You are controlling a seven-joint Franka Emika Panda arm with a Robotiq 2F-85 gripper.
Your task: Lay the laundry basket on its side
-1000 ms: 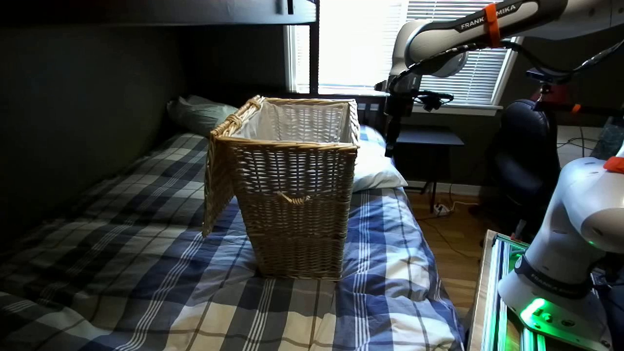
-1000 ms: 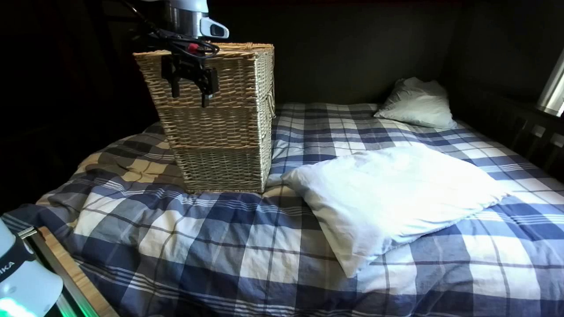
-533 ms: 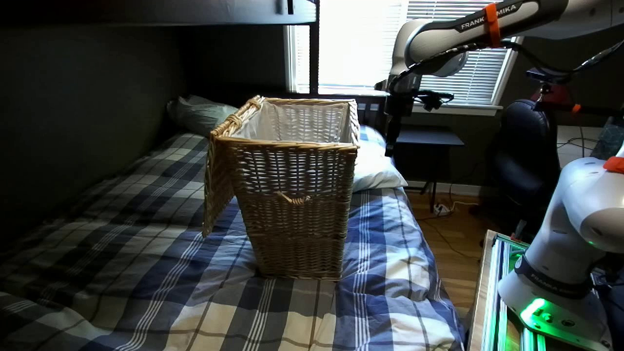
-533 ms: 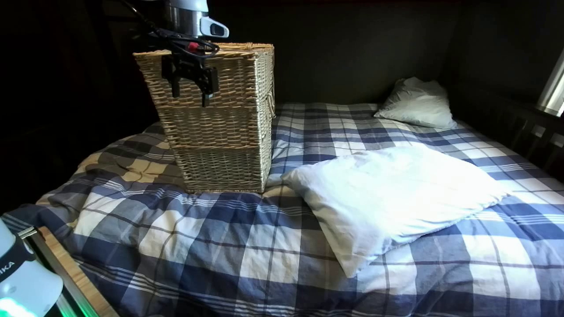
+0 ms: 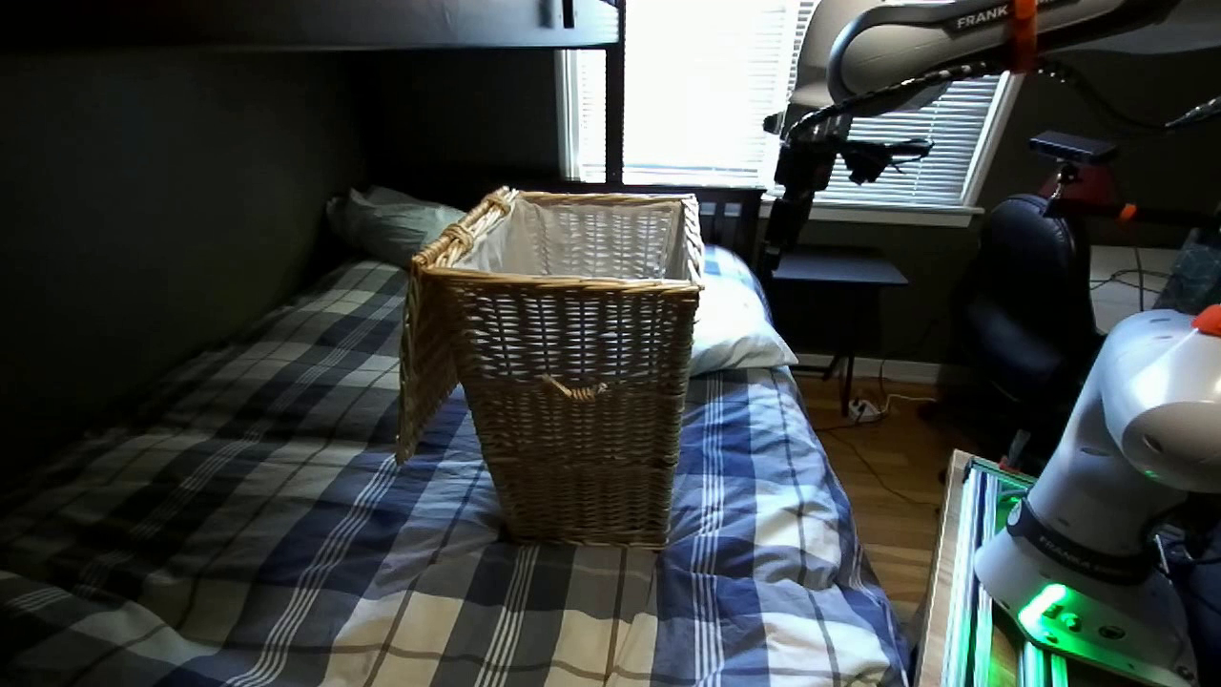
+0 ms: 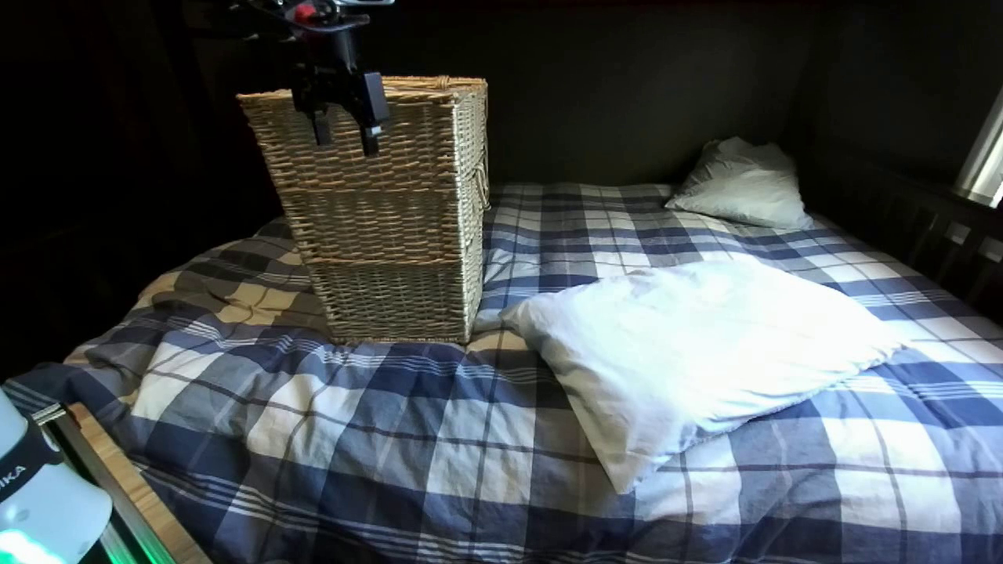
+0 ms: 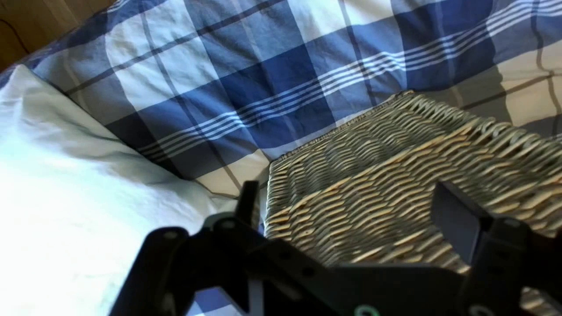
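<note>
The laundry basket, a tall tan wicker hamper, stands upright on the bed in both exterior views (image 5: 582, 420) (image 6: 392, 235). Its top is open with a pale liner inside, and its lid flap (image 5: 426, 372) hangs down the side away from the robot. My gripper (image 5: 773, 258) is tilted near the height of the basket's rim, on the robot's side. In an exterior view the gripper (image 6: 346, 145) overlaps the basket's upper wall. In the wrist view the gripper (image 7: 345, 188) is open and empty, with the basket's woven wall (image 7: 373, 162) beyond the fingers; no contact shows.
A white pillow (image 6: 705, 352) lies on the plaid bed (image 6: 376, 439) close to the basket. A second pillow (image 6: 740, 184) lies farther back. A dark overhead bunk (image 5: 315, 24) spans above the bed. A small dark table (image 5: 839, 267) stands beyond the bed.
My gripper has risen and tilted, and shifted slightly away from the basket toward the robot's side. The basket has not moved.
</note>
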